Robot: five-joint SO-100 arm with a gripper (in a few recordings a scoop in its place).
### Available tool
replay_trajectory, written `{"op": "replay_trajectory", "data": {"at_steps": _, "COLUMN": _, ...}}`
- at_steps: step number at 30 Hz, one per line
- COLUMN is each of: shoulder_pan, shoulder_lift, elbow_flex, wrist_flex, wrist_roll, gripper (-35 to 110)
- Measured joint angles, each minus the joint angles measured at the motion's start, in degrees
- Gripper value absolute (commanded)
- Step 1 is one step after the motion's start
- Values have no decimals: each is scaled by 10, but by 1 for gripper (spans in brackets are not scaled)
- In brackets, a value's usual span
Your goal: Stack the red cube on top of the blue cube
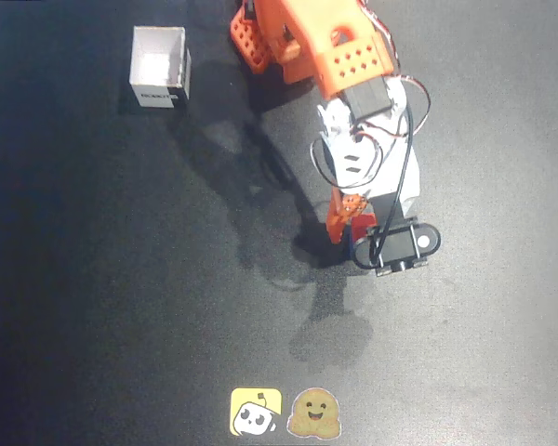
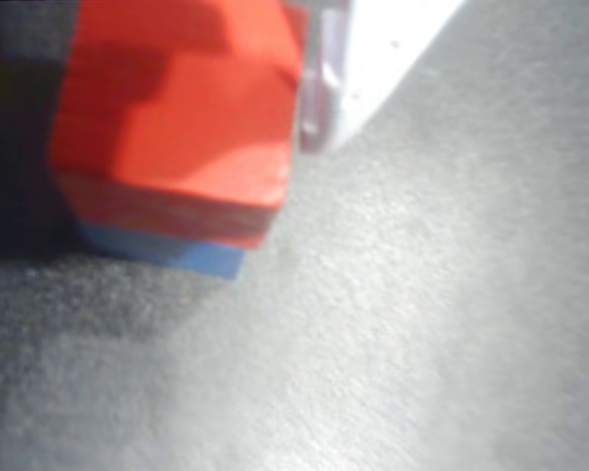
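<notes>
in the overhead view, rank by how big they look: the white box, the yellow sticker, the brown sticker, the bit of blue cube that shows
1. White box, largest.
2. Yellow sticker and brown sticker: about alike, not ranked apart.
3. Blue cube, smallest: a sliver shows under the gripper, so its real size is hidden here.

Work surface: a black, matte table top (image 1: 93, 279) with a fine grainy texture covers the whole overhead view; no walls, floor or windows are visible. In the wrist view the same surface (image 2: 422, 324) reads as mottled grey under bright light.

Lighting: strong and directional. Dark, hard-edged shadows (image 1: 251, 214) lie across the middle of the table and run down toward the lower edge. The top right region appears slightly paler than the left.

Fixtures on the surface: a small white open-topped box (image 1: 158, 67) stands near the upper left, with a dark label on its lower side. Two stickers sit side by side at the bottom edge: a yellow square sticker (image 1: 256, 413) and a brown blob-shaped sticker (image 1: 313, 413) with a smiling face.
</notes>
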Motion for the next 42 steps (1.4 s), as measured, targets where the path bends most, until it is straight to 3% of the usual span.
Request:
{"op": "replay_trajectory", "data": {"at_steps": 7, "shoulder_pan": -37, "shoulder_lift": 61, "elbow_flex": 11, "wrist_flex": -38, "wrist_roll": 8, "gripper": 25}}
{"op": "replay_trajectory", "data": {"at_steps": 12, "shoulder_pan": -18, "shoulder_lift": 142, "elbow_flex": 47, "wrist_flex": -117, "wrist_roll": -67, "gripper": 0}}
{"op": "replay_trajectory", "data": {"at_steps": 18, "shoulder_pan": 48, "shoulder_lift": 201, "elbow_flex": 60, "wrist_flex": -120, "wrist_roll": -158, "gripper": 0}}
{"op": "replay_trajectory", "data": {"at_steps": 30, "shoulder_pan": 229, "shoulder_lift": 330, "elbow_flex": 138, "wrist_flex": -3, "wrist_roll": -186, "gripper": 0}}
{"op": "replay_trajectory", "data": {"at_steps": 35, "shoulder_pan": 258, "shoulder_lift": 368, "elbow_flex": 189, "wrist_flex": -3, "wrist_roll": -192, "gripper": 0}}
{"op": "replay_trajectory", "data": {"at_steps": 42, "shoulder_pan": 270, "shoulder_lift": 551, "elbow_flex": 328, "wrist_flex": 5, "wrist_roll": -192, "gripper": 0}}
